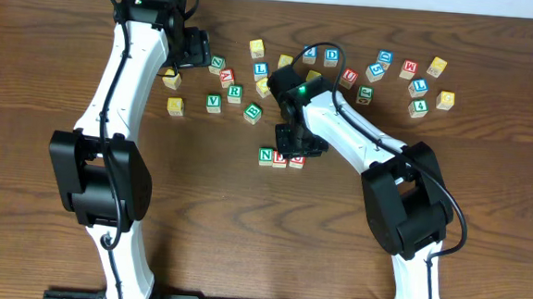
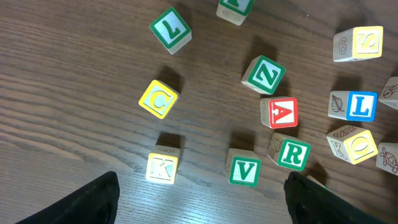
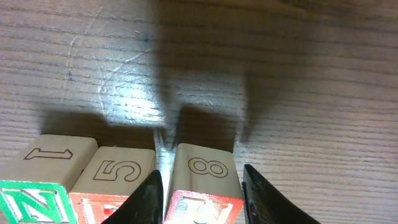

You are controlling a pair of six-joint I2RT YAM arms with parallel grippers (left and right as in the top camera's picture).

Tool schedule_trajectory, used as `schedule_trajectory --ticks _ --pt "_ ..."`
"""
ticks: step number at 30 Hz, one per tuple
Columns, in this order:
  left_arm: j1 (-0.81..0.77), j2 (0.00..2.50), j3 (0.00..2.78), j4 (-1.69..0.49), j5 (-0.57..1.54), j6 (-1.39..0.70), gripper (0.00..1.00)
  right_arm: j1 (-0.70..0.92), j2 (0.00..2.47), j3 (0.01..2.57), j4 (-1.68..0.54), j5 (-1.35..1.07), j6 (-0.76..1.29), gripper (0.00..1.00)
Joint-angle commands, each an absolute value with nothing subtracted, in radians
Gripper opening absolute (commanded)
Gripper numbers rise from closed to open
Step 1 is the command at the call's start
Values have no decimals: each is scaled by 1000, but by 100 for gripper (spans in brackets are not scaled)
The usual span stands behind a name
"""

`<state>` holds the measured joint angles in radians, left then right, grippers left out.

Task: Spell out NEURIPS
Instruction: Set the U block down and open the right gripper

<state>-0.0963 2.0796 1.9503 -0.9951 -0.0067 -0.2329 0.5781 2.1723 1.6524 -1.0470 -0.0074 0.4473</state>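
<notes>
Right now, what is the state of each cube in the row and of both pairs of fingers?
N cube: on the table, first in row.
5 cube: right beside N cube.
8 cube: on the table, between right fingers.
right fingers: astride 8 cube, grip unclear.
left fingers: open, empty.

Overhead: bright, even, sharp throughout; soft shadows under arms on worktop (image 1: 28, 107).

Left wrist: crisp on cubes (image 2: 293, 154), short dark shadow on far side of each; left claw (image 2: 200, 186) tips black, blurred at bottom corners.

Right wrist: dimmer, warm; white glare patch on wood grain left of centre; broad soft shadow across top and middle; nearest cube faces and right claw (image 3: 202, 186) tips out of focus.
</notes>
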Motion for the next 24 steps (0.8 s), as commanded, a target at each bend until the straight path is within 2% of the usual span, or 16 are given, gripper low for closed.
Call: schedule_trajectory --ticks 1,10,24 --pt "-97 2091 1939 -997 -23 -238 84 591 2153 1645 -1047 -4 457 36" --pt "-97 2091 1939 -997 -23 -238 84 575 2152 1669 -1054 -11 456 33" --pt "-97 2091 1939 -997 -23 -238 84 518 2147 1770 -1134 -62 455 35"
